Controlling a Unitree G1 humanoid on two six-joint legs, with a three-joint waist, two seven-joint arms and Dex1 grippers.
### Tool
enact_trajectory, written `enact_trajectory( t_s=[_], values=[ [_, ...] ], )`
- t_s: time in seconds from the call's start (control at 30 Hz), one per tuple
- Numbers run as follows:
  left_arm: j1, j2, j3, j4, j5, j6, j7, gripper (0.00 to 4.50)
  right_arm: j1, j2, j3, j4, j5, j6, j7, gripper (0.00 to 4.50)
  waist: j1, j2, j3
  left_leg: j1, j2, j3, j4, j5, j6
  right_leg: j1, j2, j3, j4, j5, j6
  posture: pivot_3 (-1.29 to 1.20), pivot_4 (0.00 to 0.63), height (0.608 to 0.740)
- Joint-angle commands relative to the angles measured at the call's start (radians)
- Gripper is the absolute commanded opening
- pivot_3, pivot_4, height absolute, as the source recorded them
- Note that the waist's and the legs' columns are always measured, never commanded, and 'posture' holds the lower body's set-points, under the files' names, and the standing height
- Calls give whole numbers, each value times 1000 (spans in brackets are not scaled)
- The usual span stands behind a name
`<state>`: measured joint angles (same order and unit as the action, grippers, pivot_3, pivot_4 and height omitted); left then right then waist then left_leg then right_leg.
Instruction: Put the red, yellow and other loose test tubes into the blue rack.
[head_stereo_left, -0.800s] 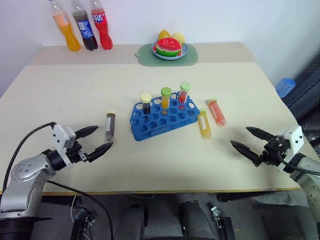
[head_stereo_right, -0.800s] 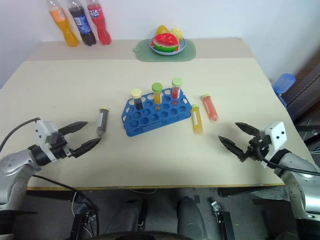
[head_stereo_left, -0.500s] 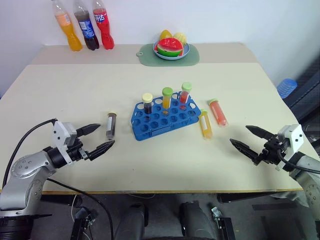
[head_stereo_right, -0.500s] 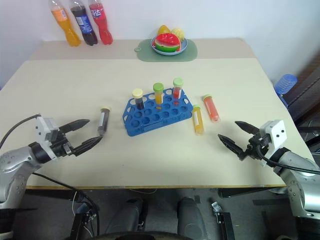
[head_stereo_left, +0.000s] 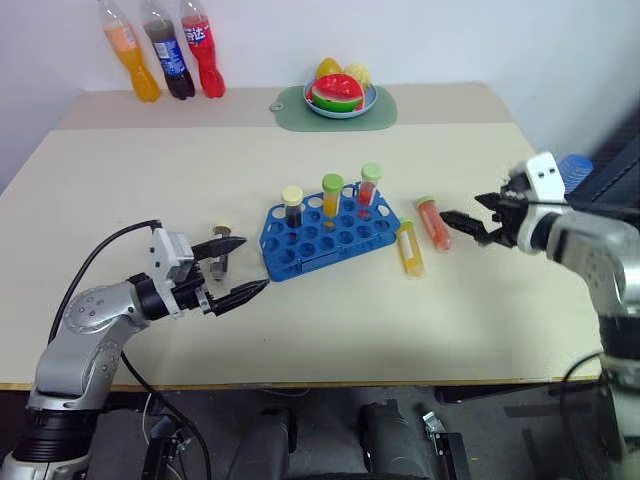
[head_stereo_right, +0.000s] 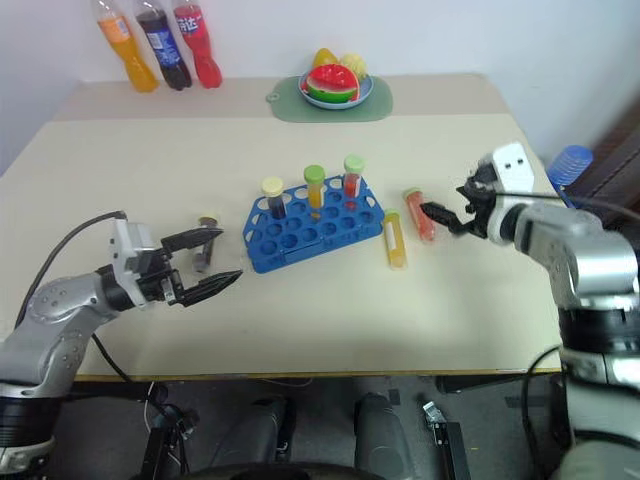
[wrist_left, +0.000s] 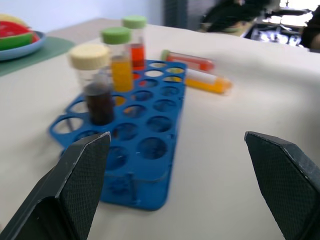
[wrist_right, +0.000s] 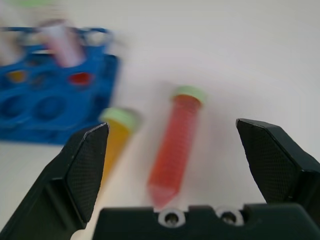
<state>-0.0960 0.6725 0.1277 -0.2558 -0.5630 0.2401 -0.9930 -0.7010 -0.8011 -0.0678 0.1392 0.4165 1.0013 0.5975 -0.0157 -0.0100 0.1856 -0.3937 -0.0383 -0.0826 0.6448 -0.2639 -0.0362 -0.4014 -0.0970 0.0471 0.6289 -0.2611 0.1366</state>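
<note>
The blue rack (head_stereo_left: 330, 240) sits mid-table with three capped tubes standing upright in its back row. To its right lie two loose test tubes, the red one (head_stereo_left: 434, 222) and the yellow one (head_stereo_left: 409, 249). A dark brown tube (head_stereo_left: 218, 264) lies left of the rack. My left gripper (head_stereo_left: 254, 263) is open just left of the rack, its upper finger crossing over the brown tube. My right gripper (head_stereo_left: 460, 207) is open beside the red tube; in its wrist view the fingers (wrist_right: 80, 170) flank that tube (wrist_right: 175, 145) without touching it.
Three soda bottles (head_stereo_left: 160, 60) stand at the far left corner. A fruit plate (head_stereo_left: 340, 95) rests on a pale green mat (head_stereo_left: 290, 115) at the back. A blue object (head_stereo_left: 572, 170) sits off the table's right edge.
My right gripper has swung from the table's near right edge inward, up to the red tube. My left gripper has slid right, over the brown tube toward the rack. Both stay open.
</note>
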Motion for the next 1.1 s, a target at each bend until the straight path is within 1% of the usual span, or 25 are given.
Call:
enact_trajectory(
  t_s=[0.03,0.1,0.27,0.4,0.53,0.63,0.73,0.9,0.93,1.03,1.1],
  values=[
    [-23,12,-16,-34,1,0,-29,4449,-137,6,79,153,-50,63,35,4500,2,0,0,-1,0,1,0,0,0,-1,0,-1,0,0,0,0,150,740],
    [-28,17,-28,-50,-15,13,-53,4449,-235,32,140,286,-95,56,59,4500,-1,0,0,-4,-1,1,0,0,0,-4,0,-1,0,0,0,0,150,740],
    [-26,27,-36,-90,-46,58,-81,4449,-400,95,246,576,-203,-28,129,4500,-5,0,0,-10,-1,3,1,0,0,-10,0,0,1,1,1,0,150,740],
    [-5,27,-34,-118,-44,68,-79,4449,-497,152,272,773,-268,-91,163,4500,-6,0,0,-13,-1,3,1,0,-1,-13,0,0,2,1,1,0,150,740],
    [17,22,-36,-144,-44,73,-69,4449,-562,199,282,924,-333,-149,164,4500,-8,0,0,-13,-1,3,1,1,-1,-14,0,0,3,1,1,0,150,740],
    [37,17,-35,-163,-41,74,-59,4449,-584,219,300,1001,-389,-202,167,4500,-7,1,0,-13,-1,3,1,1,-1,-14,0,0,3,1,1,0,150,740],
    [57,15,-29,-176,-39,71,-47,4500,-587,234,326,1043,-444,-250,192,3664,-8,1,0,-13,-1,3,1,1,-1,-14,0,0,3,1,1,0,150,740],
    [74,12,-24,-183,-33,63,-29,4500,-572,228,320,1063,-494,-326,218,1140,-11,1,0,-13,-1,3,2,1,-2,-14,1,0,3,1,1,0,150,740],
    [76,11,-24,-181,-31,60,-27,4500,-564,218,318,1060,-504,-354,215,821,-13,1,0,-13,-1,3,2,1,-2,-14,1,0,3,1,1,0,150,740],
    [79,3,-27,-172,-19,45,-13,4500,-541,180,279,1043,-501,-440,190,785,-17,1,0,-13,-1,2,1,1,-2,-14,1,0,4,1,1,0,150,740],
    [82,-7,-28,-162,-10,35,-4,4500,-513,153,215,1016,-466,-514,149,785,-14,1,0,-13,-2,2,2,1,-2,-13,1,0,3,1,1,0,150,740]
  ],
)
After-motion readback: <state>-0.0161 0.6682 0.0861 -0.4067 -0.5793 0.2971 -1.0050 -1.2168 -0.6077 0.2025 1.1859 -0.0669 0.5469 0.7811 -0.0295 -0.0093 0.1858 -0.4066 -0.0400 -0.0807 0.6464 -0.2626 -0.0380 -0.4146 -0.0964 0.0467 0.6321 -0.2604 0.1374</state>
